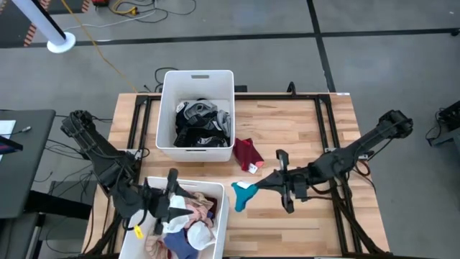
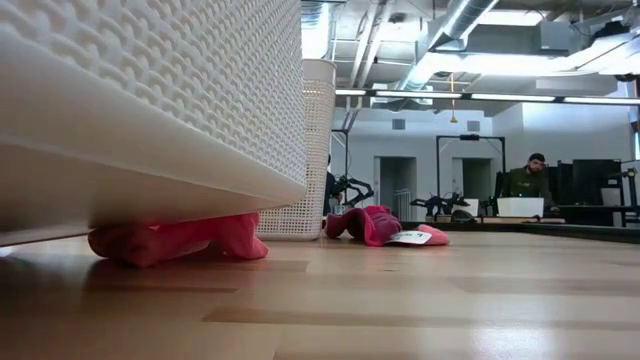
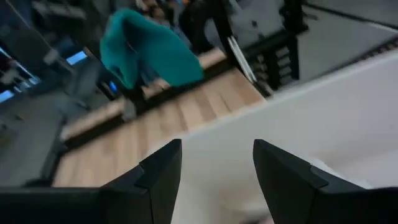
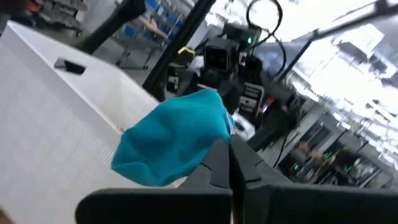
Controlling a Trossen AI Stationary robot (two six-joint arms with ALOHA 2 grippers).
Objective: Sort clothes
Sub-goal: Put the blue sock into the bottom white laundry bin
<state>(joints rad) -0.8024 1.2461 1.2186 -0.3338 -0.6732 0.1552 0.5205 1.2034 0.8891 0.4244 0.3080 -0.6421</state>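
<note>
Right end effector (image 4: 229, 163) pinches teal garment (image 4: 171, 143), fingertips hidden

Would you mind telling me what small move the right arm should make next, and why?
Probably carry it over the near bin and release: the right gripper is shut on the teal garment just beside that bin, which holds similar coloured clothes.

A: Right gripper (image 4: 229, 163) up close here, dark fingers pinched tight together on a teal garment (image 4: 171, 144).

B: And the cloth bunches out to one side of the fingertips, puffed and folded.

A: Behind it, a white bin (image 4: 56, 124) with a textured wall, rim running diagonally.

B: Beyond that, blurred dark equipment and cables.
</note>
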